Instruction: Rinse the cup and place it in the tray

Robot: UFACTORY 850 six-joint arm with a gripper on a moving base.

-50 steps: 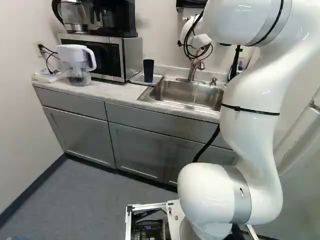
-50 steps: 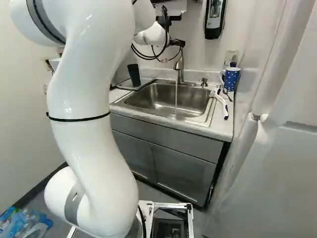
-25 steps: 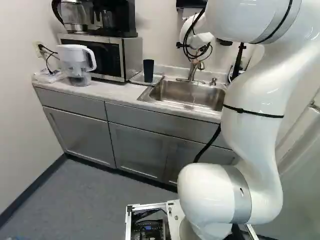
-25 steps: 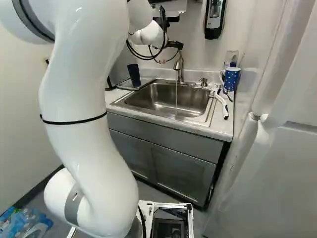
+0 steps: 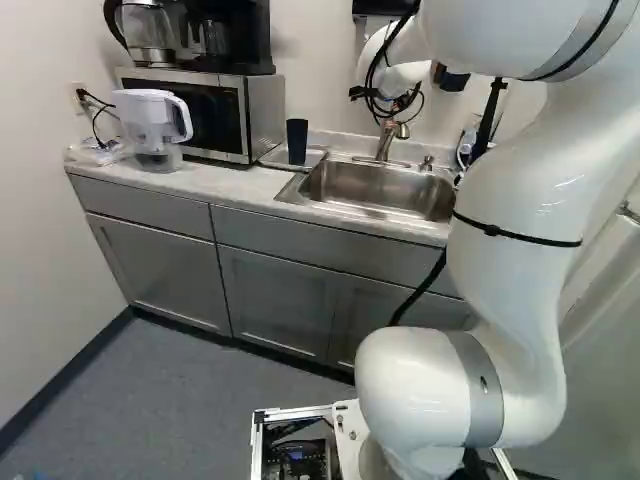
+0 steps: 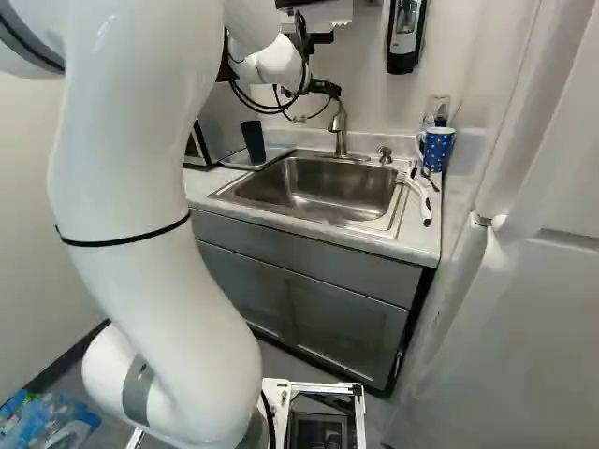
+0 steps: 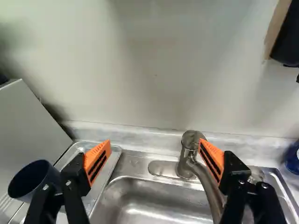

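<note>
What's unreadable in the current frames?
- Inside of the dark cup: too dark in the wrist view to tell if wet.
- Faucet outlet: cut off by the wrist view's edge.
- Coffee maker top: cut off by the left base view's edge.

clear-and-white plastic pitcher beside a boxy silver-and-black microwave on the pale worktop, black coffee maker atop the microwave, blue mug with white dots

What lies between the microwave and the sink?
The metal tray, with the dark blue cup standing on it. The left base view shows this stretch of counter best.
</note>
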